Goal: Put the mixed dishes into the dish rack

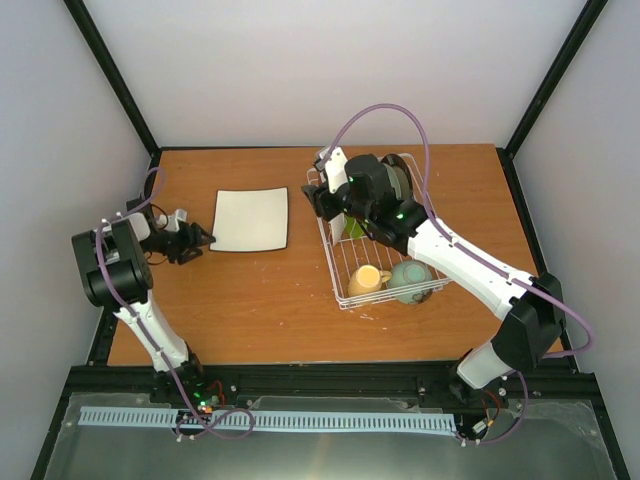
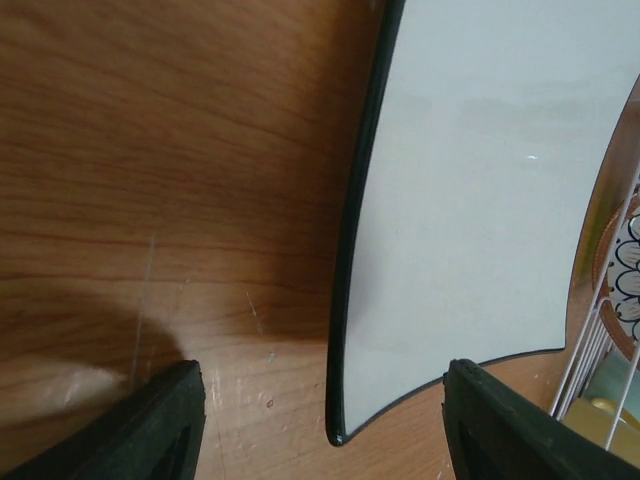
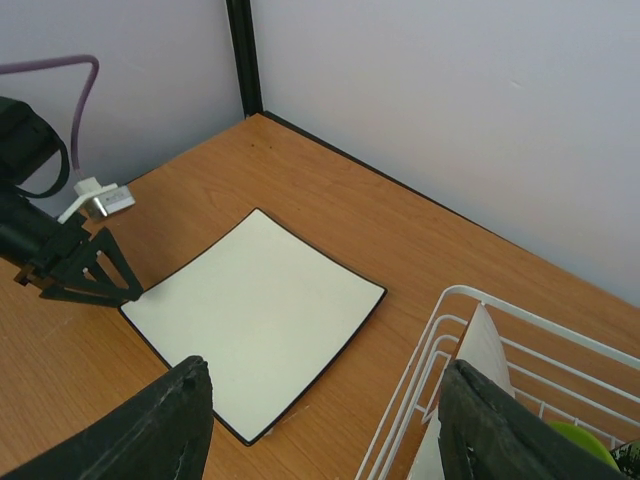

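Left jaws part open, straddling a corner of the square white plate with thin dark rim (image 2: 480, 200), not clamped. Right jaws part open, empty, over the white wire dish rack (image 1: 345, 265). Plate flat on brown wooden table (image 1: 250, 300); yellow mug (image 1: 368, 279), mint-green bowl (image 1: 412, 282) in rack

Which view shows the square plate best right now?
Right wrist: the square plate is large, clear and nearly whole there. Top shows it whole but small; left wrist shows only two corners, close up.
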`<state>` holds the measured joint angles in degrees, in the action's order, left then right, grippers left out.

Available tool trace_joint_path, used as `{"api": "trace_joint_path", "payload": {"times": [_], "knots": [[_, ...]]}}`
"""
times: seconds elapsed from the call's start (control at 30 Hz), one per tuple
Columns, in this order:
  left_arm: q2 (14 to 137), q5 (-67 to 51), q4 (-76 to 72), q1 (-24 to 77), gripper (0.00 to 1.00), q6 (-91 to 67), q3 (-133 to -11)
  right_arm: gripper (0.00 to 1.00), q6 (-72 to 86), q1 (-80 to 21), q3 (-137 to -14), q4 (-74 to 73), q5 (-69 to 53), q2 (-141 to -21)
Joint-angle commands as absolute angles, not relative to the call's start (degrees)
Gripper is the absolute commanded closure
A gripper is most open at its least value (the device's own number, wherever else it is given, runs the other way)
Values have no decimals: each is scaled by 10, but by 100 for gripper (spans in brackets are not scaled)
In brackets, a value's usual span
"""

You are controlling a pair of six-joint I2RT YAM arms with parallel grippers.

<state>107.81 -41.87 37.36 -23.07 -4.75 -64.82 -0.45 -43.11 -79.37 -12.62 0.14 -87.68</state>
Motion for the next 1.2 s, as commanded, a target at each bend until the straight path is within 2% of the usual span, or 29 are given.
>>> {"api": "trace_joint_path", "payload": {"times": [0.0,0.2,0.4,0.6,0.7,0.73,1.17], "knots": [[1104,-450,375,-224,34,-32,-657,39,-10,-431,-792,-111,10,-858],[1130,-488,355,-213,37,-36,-662,39,-10,-431,-791,-112,11,-858],[1167,-516,340,-198,49,-38,-668,39,-11,-431,-791,-113,15,-860],[1198,-540,321,-189,73,-40,-666,39,-11,-431,-792,-115,16,-861],[1208,-548,314,-187,95,-39,-664,39,-11,-431,-791,-116,16,-864],[1208,-551,310,-187,99,-38,-662,39,-11,-431,-791,-117,17,-865],[1083,-602,261,-188,99,-55,-664,39,-11,-431,-788,-120,12,-867]]}}
